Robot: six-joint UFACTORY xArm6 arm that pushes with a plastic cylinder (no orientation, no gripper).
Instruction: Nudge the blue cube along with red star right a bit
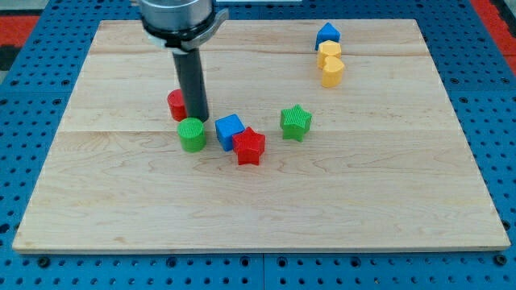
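The blue cube (230, 130) sits near the board's middle, touching the red star (250, 147) at its lower right. My tip (197, 118) stands a short way to the left of the blue cube, just above the green cylinder (192, 134) and right beside a red block (176, 105), which the rod partly hides.
A green star (296, 122) lies to the right of the red star. At the view's top right stand a blue block (327, 35), a yellow block (329, 53) and a yellow cylinder-like block (332, 72). The wooden board (258, 209) lies on a blue pegboard.
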